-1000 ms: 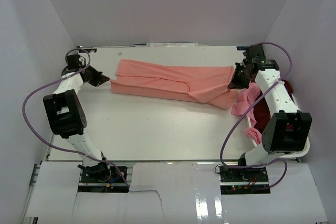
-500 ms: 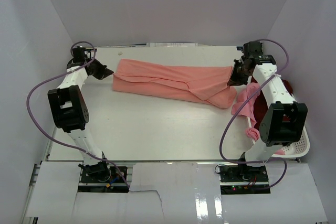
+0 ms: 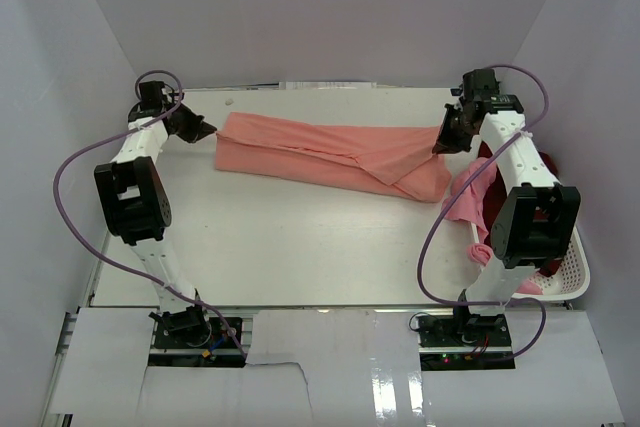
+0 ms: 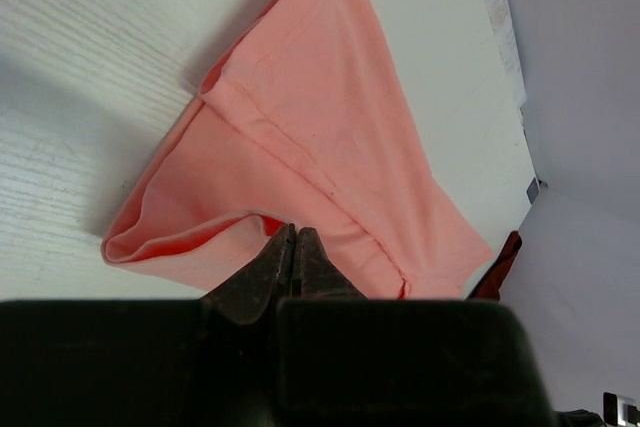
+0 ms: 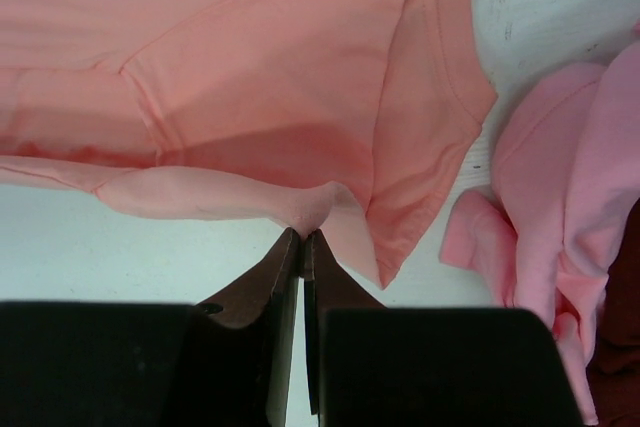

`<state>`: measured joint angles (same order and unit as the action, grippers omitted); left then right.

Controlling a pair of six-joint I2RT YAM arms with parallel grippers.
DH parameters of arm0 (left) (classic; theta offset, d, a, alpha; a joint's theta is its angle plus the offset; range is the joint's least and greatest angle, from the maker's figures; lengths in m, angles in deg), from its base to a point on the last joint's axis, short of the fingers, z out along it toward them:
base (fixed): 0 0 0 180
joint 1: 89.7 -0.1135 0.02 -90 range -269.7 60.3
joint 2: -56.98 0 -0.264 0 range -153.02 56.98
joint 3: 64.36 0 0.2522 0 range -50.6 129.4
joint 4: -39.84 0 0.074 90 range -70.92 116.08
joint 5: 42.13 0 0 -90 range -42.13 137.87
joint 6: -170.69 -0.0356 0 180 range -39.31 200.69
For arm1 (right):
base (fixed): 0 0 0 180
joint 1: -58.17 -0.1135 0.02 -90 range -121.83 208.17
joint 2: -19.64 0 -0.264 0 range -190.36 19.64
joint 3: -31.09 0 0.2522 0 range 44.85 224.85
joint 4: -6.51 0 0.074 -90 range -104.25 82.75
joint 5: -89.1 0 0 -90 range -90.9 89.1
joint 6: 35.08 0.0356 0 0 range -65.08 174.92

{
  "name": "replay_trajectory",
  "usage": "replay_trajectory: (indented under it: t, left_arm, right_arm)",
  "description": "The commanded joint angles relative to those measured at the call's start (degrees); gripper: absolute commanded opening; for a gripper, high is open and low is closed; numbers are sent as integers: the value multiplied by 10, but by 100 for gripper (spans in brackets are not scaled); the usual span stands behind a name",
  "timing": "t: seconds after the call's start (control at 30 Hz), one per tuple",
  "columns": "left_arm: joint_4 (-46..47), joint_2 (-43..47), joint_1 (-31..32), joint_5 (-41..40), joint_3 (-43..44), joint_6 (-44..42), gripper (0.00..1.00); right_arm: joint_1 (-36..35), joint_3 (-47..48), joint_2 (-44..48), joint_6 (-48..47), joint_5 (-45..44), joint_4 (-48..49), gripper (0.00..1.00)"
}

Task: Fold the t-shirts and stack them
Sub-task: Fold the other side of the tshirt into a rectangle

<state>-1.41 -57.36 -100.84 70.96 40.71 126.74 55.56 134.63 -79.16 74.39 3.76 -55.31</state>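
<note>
The white worktop [image 3: 300, 247] is carrying everything, and most of its near half is lying bare. Across its far half the salmon-pink t-shirt [image 3: 320, 152] is stretching as a long, loosely folded band between the two arms, with its layers overlapping and creasing toward the right end. In the left wrist view its [image 4: 330, 147] hem and a doubled fold are running away from the camera. In the right wrist view its [image 5: 250, 77] sleeve is lying flat beside a bunched edge.

At the right edge of the worktop the white basket [image 3: 572, 269] is sitting partly under the right arm. The lighter pink t-shirt [image 3: 465, 197] is spilling over the basket's rim onto the worktop. It is lying just beside the salmon-pink t-shirt's right end and crowding that corner, as the right wrist view [image 5: 560, 197] is showing. The dark maroon t-shirt [image 3: 550, 165] is peeking out behind the right arm, mostly hidden.

The left tool [image 3: 205, 133] is pinching the salmon-pink t-shirt's left edge, with its fingers pressed together on the fold [image 4: 293, 232]. The right tool [image 3: 441, 144] is clamping a gathered bit of cloth at the right end, its fingers meeting on it [image 5: 302, 237].

Purple cables [image 3: 75, 177] are looping wide from both arms.
</note>
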Motion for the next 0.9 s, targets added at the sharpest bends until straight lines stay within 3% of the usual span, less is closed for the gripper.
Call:
replay_trajectory:
  t: [0.0, 0.87]
  left_arm:
    - [-7, -5, 0, -6, 34, 4, 0]
    - [-9, -78, 5, -11, 84, 17, 0]
  right_arm:
    - [7, 45, -5, 2, -4, -2, 8]
    - [8, 155, -133, 18, 4, 13, 8]
